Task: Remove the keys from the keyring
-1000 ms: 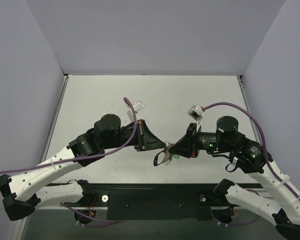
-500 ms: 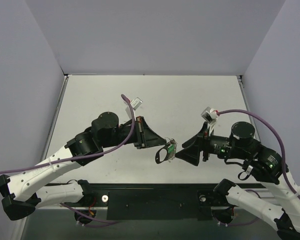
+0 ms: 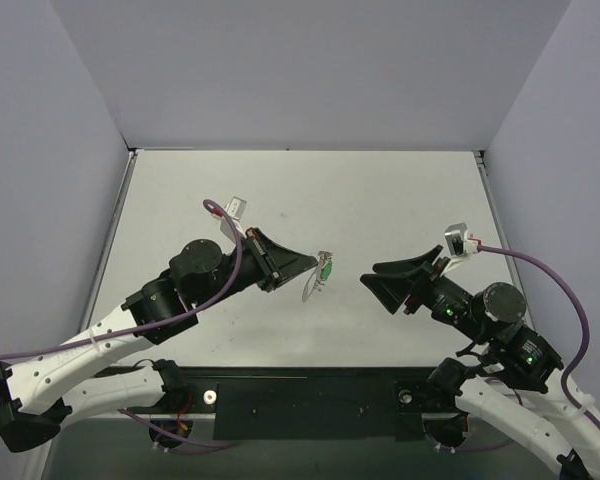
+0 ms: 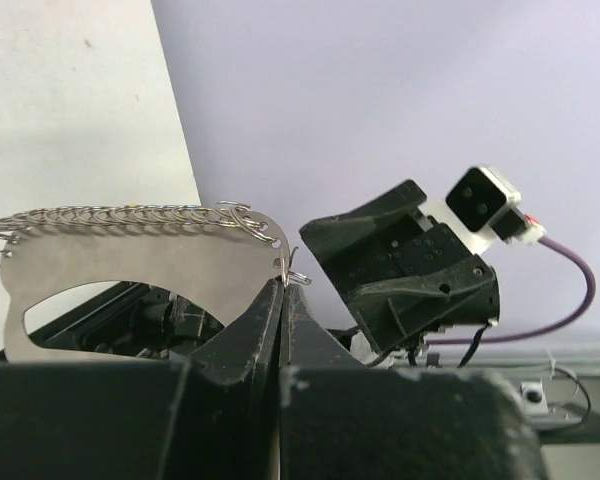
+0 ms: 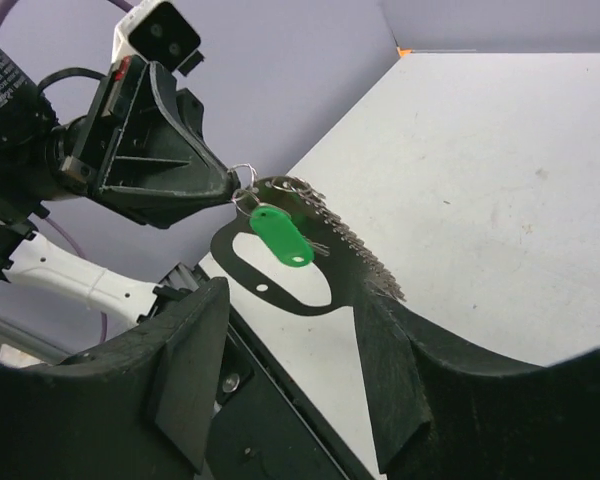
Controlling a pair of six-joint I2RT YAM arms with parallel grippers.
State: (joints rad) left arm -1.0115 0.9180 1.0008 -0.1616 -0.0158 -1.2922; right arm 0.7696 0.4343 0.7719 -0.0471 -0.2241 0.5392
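The right gripper (image 3: pixel 370 274) hangs with its jaws spread wide and nothing between them, at 3 o'clock from the keyring (image 3: pixel 310 288) and apart from it. The left gripper (image 3: pixel 306 268), reaching in from 9 o'clock, is clenched on the ring's end and holds it off the table (image 3: pixel 400 200). The green-headed key (image 3: pixel 325 268) hangs on the ring.

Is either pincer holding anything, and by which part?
The left pincer grips the keyring by one end, beside the green key; the right pincer is open and empty.
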